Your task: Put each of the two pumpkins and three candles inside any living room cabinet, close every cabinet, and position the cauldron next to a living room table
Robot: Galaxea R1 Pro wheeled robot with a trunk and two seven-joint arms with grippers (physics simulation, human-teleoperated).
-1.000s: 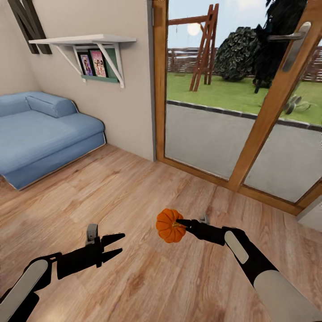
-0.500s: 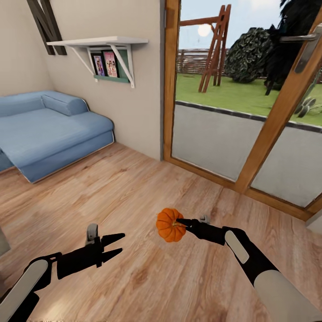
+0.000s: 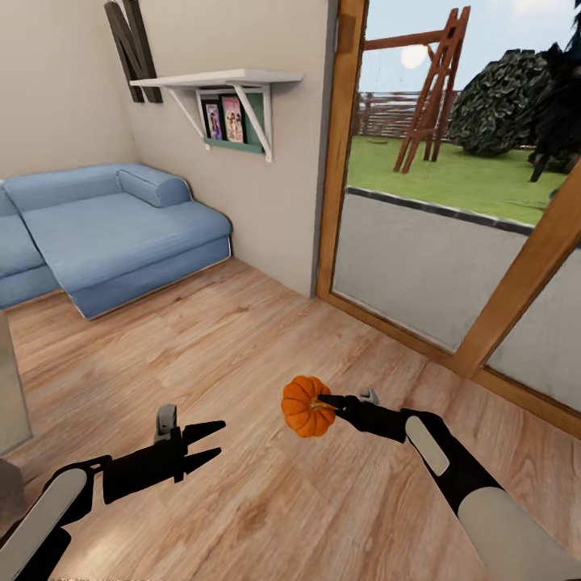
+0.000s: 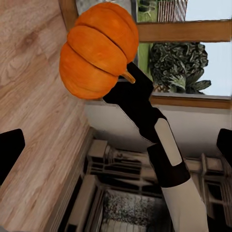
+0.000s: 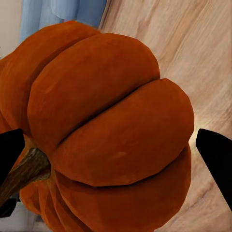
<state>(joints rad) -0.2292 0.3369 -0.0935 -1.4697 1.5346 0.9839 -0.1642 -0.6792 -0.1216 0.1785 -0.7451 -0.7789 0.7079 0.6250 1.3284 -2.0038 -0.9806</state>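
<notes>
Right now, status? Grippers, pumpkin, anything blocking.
Right gripper shut on pumpkin, carried above the wood floor. Left gripper open, nothing in it. Blue sofa ahead left, glass door ahead right. No cabinet visible yet.

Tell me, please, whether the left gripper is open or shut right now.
Open. In the head view the left gripper has its two fingers spread in a V with nothing between them, while the right gripper holds the pumpkin.
</notes>
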